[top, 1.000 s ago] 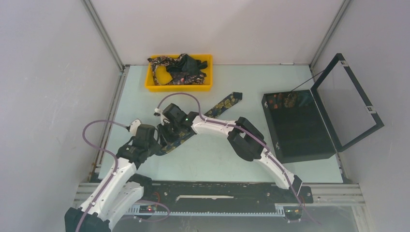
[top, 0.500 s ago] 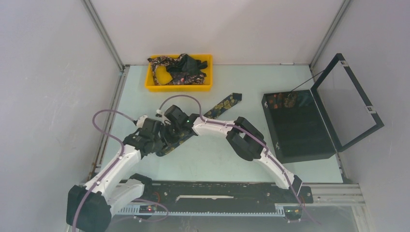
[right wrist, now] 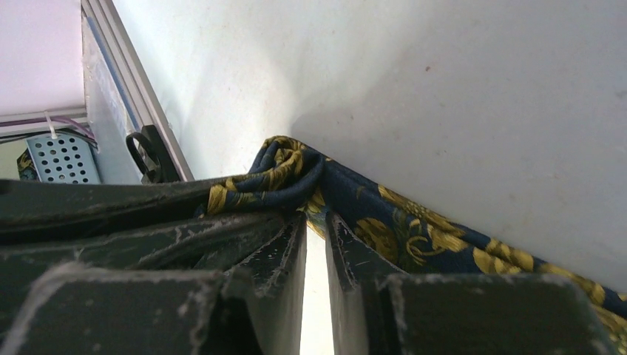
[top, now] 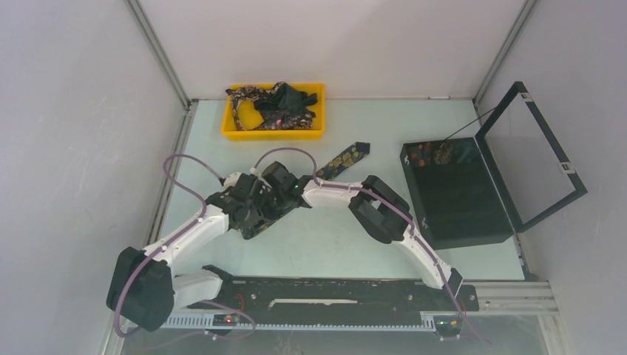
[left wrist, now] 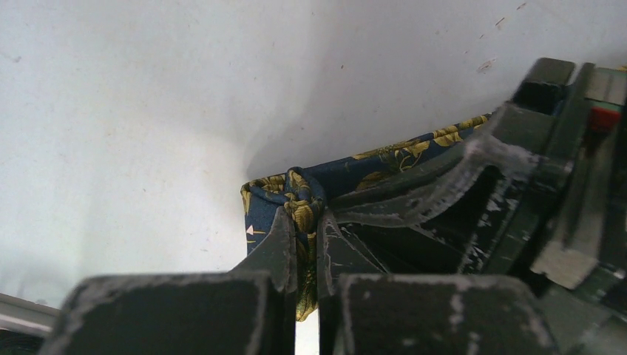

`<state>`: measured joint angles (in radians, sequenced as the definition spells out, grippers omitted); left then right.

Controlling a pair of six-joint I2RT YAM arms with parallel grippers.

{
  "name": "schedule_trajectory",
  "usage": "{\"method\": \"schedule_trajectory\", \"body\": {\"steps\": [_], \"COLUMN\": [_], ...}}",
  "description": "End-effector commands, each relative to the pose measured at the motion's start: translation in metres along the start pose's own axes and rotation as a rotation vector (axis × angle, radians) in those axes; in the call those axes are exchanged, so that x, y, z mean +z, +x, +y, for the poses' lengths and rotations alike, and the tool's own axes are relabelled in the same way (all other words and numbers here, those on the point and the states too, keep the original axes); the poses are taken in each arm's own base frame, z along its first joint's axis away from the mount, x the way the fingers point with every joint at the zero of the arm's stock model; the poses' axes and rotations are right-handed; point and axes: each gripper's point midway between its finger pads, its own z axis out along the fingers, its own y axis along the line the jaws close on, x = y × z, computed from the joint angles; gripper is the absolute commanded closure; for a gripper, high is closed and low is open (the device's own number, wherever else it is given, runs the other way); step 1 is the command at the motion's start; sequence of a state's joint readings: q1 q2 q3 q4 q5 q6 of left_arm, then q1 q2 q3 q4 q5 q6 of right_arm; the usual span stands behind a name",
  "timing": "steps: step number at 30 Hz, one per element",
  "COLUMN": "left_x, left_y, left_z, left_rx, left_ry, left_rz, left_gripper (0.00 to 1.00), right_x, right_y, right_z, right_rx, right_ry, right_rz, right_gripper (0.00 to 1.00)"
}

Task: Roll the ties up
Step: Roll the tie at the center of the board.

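The pale counter (top: 333, 248) carries everything. The left arm (top: 185, 238) runs from its base at the near left corner up and to the right, stretched low over the surface. The right arm (top: 403, 225) rises from its base at the near right, bends at the elbow and reaches left, so that both wrists meet just left of the counter's middle.

At the right stands a black hinged box (top: 458, 203) with its lid tipped back open. At the far edge sits a yellow tray (top: 273, 134) holding a heap of ties (top: 279, 103), tangled together.

One tie (top: 346, 158) lies on the counter, running on a slant from its pointed end near the far middle down to the left, where it passes under the two wrists. It is dark navy with gold floral figures.

In the left wrist view, the left pincer (left wrist: 304, 222) is clamped on the near end of the tie, its fingers pressed together with a fold of fabric pinched between them. In the right wrist view, the right pincer (right wrist: 316, 216) has its fingers nearly together, only a thin slit between them, nipping the fabric at the tips. Just beyond those tips the tie's end is curled into a small tight roll (right wrist: 285, 166), and the flat rest of it trails off to the right.
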<state>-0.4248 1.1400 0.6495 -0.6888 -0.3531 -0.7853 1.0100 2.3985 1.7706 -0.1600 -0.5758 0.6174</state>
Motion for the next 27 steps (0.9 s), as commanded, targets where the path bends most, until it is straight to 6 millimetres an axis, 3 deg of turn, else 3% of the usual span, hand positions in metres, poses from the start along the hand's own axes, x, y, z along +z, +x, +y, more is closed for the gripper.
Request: {"method": "schedule_trajectory", "body": {"steps": [1, 9, 18, 24, 27], "left_x": [-0.001, 0.006, 0.013, 0.013, 0.012], "left_y": [-0.02, -0.014, -0.012, -0.012, -0.01], "left_z": [-0.017, -0.009, -0.015, -0.026, -0.03], "left_rx": [-0.046, -0.034, -0.051, -0.055, -0.062], "left_ry": [0.029, -0.024, -0.028, 0.002, 0.019], "left_rz": [-0.07, -0.055, -0.038, -0.027, -0.015], "left_gripper": [1.0, 1.0, 0.98, 0.67, 0.59], "right_x": [-0.025, -0.053, -0.092, -0.103, -0.104], "right_y": [-0.019, -0.031, -0.031, -0.021, -0.016], "right_z": [0.025, 0.015, -0.017, -0.028, -0.028], "right_rx": [-0.057, -0.049, -0.007, 0.016, 0.019], "right_ry": [-0.027, 0.009, 0.083, 0.105, 0.107], "right_rz": [-0.064, -0.107, -0.161, -0.161, -0.157], "right_gripper": [0.81, 0.81, 0.81, 0.81, 0.81]}}
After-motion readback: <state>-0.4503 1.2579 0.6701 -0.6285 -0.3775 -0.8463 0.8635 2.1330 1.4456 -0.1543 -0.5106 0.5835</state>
